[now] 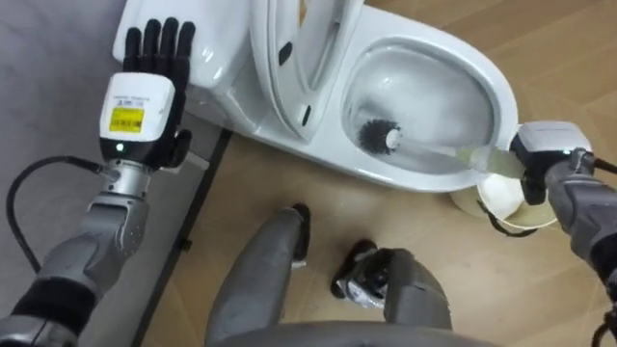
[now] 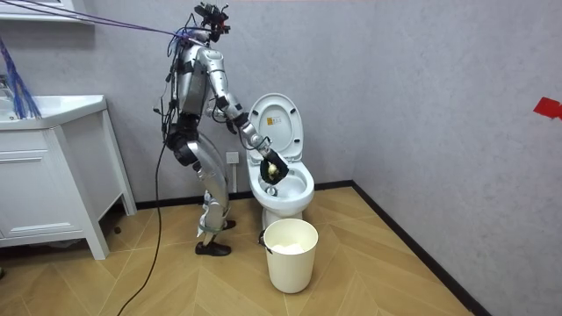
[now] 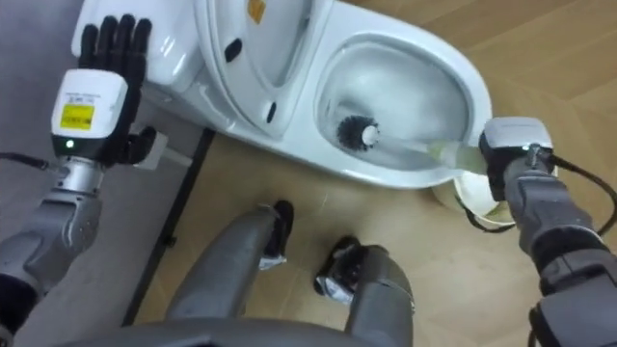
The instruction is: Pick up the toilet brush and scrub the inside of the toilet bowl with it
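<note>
I stand just beside the toilet (image 1: pixel 496 89), on its side towards the room view's left, leaning a little over it, with the seat (image 1: pixel 301 48) tipped up against the wall and a white bin (image 2: pixel 290 254) on the wooden floor just in front of the pan. The bowl (image 1: pixel 439 82) lies open below me, and the scrubbing step is in hand. My left hand (image 1: pixel 147 92) hangs idle above the back of the toilet, fingers straight and spread, holding nothing. My right hand (image 1: pixel 548 152) is out past the far rim, clenched round the end of the brush (image 1: pixel 448 151), though its back hides most of the fingers from me. The pale handle slants across the rim and down into the bowl. The dark brush head (image 1: pixel 378 135) sits low on the inner wall, on the side nearest the seat; I judge it touching the porcelain, but I cannot be sure. Next I reckon the head should sweep round the wall and up under the rim, so I must hold the grasp firm and turn from the wrist without levering the handle hard on the rim's edge.
</note>
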Robot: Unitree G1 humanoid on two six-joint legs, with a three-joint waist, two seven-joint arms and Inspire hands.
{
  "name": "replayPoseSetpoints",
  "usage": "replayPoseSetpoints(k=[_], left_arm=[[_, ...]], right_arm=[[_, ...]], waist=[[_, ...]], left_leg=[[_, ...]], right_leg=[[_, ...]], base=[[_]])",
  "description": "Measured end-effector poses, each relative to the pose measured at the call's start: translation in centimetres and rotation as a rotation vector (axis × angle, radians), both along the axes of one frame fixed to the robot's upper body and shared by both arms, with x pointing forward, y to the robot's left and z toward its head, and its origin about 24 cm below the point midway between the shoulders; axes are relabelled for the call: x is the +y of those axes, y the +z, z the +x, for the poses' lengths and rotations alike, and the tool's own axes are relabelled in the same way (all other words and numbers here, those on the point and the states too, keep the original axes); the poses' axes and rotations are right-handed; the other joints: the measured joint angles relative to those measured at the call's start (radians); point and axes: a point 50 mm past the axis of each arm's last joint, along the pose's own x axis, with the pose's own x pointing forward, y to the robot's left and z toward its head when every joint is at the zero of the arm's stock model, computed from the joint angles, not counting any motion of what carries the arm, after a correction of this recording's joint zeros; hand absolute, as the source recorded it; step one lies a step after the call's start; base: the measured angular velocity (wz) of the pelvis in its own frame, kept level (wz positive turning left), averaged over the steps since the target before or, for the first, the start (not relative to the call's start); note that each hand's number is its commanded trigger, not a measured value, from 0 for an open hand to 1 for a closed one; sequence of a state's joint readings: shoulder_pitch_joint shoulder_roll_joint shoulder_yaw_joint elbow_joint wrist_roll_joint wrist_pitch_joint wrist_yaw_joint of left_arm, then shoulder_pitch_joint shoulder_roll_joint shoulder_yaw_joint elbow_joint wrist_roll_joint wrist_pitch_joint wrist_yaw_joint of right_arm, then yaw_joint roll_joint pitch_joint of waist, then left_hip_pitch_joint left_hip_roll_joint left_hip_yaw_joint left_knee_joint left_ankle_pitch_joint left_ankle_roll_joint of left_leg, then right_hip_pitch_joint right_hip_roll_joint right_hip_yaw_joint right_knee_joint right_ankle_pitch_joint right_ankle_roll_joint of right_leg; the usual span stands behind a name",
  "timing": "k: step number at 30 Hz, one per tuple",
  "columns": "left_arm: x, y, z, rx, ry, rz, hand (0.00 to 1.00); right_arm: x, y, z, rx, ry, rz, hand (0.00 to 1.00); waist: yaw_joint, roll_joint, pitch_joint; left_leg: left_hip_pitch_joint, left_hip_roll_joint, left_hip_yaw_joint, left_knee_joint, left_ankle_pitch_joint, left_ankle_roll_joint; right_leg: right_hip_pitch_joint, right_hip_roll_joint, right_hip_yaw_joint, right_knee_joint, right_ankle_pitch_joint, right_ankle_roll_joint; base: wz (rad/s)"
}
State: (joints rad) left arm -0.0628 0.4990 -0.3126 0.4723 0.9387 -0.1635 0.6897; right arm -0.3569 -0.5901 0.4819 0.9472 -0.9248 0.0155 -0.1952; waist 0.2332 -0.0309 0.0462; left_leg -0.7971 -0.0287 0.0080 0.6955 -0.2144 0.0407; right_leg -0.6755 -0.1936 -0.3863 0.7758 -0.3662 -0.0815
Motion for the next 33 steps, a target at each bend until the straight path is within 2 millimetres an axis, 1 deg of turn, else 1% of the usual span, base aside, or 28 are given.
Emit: replayPoseSetpoints(k=[2, 4, 6, 7, 9, 13, 16, 17, 19, 20, 23, 25, 26, 29, 31, 33], left_arm=[[-0.2, 0.3, 0.2, -0.019, -0.012, -0.009, 0.0], [-0.1, 0.7, 0.5, -0.045, -0.023, -0.008, 0.0], [-0.1, 1.2, 0.9, -0.087, -0.036, -0.009, 0.0], [-0.1, 1.4, 1.0, -0.1, -0.039, -0.007, 0.0], [0.0, 1.9, 1.4, -0.126, -0.04, -0.026, 0.0], [-0.1, 2.5, 1.7, -0.146, -0.03, -0.067, 0.0], [-0.1, 2.9, 1.8, -0.16, -0.033, -0.062, 0.0], [0.2, 3.0, 1.7, -0.163, -0.031, -0.052, 0.0], [0.5, 3.3, 1.9, -0.171, -0.013, -0.044, 0.0], [0.7, 3.4, 1.9, -0.171, 0.007, -0.034, 0.0], [0.9, 3.5, 1.8, -0.177, 0.035, -0.037, 0.0], [1.0, 3.2, 1.4, -0.171, 0.053, -0.04, 0.0], [1.0, 3.3, 1.3, -0.172, 0.06, -0.036, 0.0], [1.1, 3.3, 1.1, -0.169, 0.074, -0.028, 0.0], [1.1, 3.2, 1.2, -0.157, 0.083, -0.022, 0.0], [0.9, 3.1, 1.4, -0.139, 0.089, -0.022, 0.0]], right_arm=[[0.2, 0.9, 0.8, -0.044, 0.039, -0.052, 1.0], [0.3, 1.7, 1.5, -0.076, 0.081, -0.103, 1.0], [0.0, 3.0, 2.1, -0.105, 0.127, -0.153, 1.0], [0.0, 3.2, 2.2, -0.11, 0.136, -0.163, 1.0], [-0.3, 4.0, 2.6, -0.136, 0.133, -0.172, 1.0], [-0.6, 4.3, 2.7, -0.153, 0.088, -0.145, 1.0], [-1.3, 4.2, 2.6, -0.167, -0.013, -0.048, 1.0], [-1.5, 4.2, 2.5, -0.178, -0.059, 0.003, 1.0], [-2.2, 4.1, 2.5, -0.192, -0.15, 0.077, 1.0], [-2.5, 4.3, 2.6, -0.213, -0.208, 0.135, 1.0], [-2.9, 4.9, 3.0, -0.275, -0.299, 0.243, 1.0], [-3.1, 5.0, 3.1, -0.299, -0.345, 0.284, 1.0], [-3.3, 4.9, 3.0, -0.31, -0.371, 0.302, 1.0], [-3.6, 4.6, 2.7, -0.304, -0.403, 0.307, 1.0], [-3.2, 4.2, 2.7, -0.295, -0.41, 0.31, 1.0], [-2.4, 2.9, 2.4, -0.256, -0.413, 0.306, 1.0]], waist=[[0.001, 0.005, 0.0008], [0.01, 0.004, 0.0017], [0.022, 0.01, 0.0046], [0.023, 0.011, 0.0041], [0.027, 0.017, 0.0059], [0.041, 0.018, 0.0064], [0.05, 0.017, 0.0071], [0.05, 0.014, 0.0089], [0.048, 0.013, 0.0101], [0.044, 0.008, 0.0127], [0.028, 0.007, 0.0136], [0.009, 0.004, 0.0155], [-0.005, 0.005, 0.0149], [-0.011, 0.005, 0.0147], [-0.012, 0.005, 0.0147], [-0.01, 0.01, 0.0153]], left_leg=[[-0.018, 0.002, 0.001, 0.01, 0.002, 0.002], [-0.039, 0.005, 0.001, 0.018, 0.002, 0.002], [-0.072, 0.012, -0.004, 0.035, -0.001, 0.005], [-0.081, 0.013, -0.004, 0.037, -0.001, 0.005], [-0.111, 0.017, -0.013, 0.05, -0.002, 0.004], [-0.14, 0.019, -0.015, 0.063, -0.006, 0.001], [-0.152, 0.017, -0.013, 0.063, -0.006, 0.001], [-0.153, 0.016, -0.012, 0.06, -0.006, 0.001], [-0.155, 0.015, -0.007, 0.059, -0.006, 0.001], [-0.155, 0.014, 0.0, 0.059, -0.006, 0.002], [-0.16, 0.012, 0.006, 0.061, -0.005, 0.004], [-0.158, 0.0, 0.006, 0.062, -0.002, 0.006], [-0.159, -0.002, 0.005, 0.063, 0.0, 0.009], [-0.159, -0.001, 0.007, 0.068, 0.002, 0.013], [-0.155, -0.002, 0.009, 0.068, 0.003, 0.016], [-0.141, -0.002, 0.006, 0.068, 0.003, 0.017]], right_leg=[[-0.011, -0.003, -0.01, 0.006, -0.002, -0.001], [-0.028, -0.002, -0.015, 0.007, -0.004, -0.001], [-0.052, 0.001, -0.021, 0.013, -0.003, -0.002], [-0.058, 0.002, -0.023, 0.013, -0.003, -0.003], [-0.078, 0.01, -0.03, 0.013, -0.002, -0.005], [-0.106, 0.011, -0.029, 0.024, -0.004, -0.009], [-0.12, 0.009, -0.027, 0.027, -0.004, -0.01], [-0.125, 0.006, -0.025, 0.03, -0.004, -0.01], [-0.13, 0.003, -0.021, 0.035, -0.005, -0.01], [-0.136, 0.001, -0.012, 0.041, -0.007, -0.008], [-0.143, -0.002, -0.008, 0.047, -0.007, -0.008], [-0.144, -0.015, -0.01, 0.06, -0.013, -0.008], [-0.144, -0.02, -0.012, 0.063, -0.016, -0.005], [-0.143, -0.023, -0.011, 0.064, -0.014, -0.003], [-0.141, -0.025, -0.009, 0.066, -0.013, -0.001], [-0.125, -0.025, -0.013, 0.064, -0.012, 0.0]], base=[[0.1], [0.03], [0.0], [0.04], [0.05], [-0.04], [0.0], [0.0], [0.0], [-0.06], [0.0], [0.14], [0.1], [-0.03], [-0.02], [0.05]])
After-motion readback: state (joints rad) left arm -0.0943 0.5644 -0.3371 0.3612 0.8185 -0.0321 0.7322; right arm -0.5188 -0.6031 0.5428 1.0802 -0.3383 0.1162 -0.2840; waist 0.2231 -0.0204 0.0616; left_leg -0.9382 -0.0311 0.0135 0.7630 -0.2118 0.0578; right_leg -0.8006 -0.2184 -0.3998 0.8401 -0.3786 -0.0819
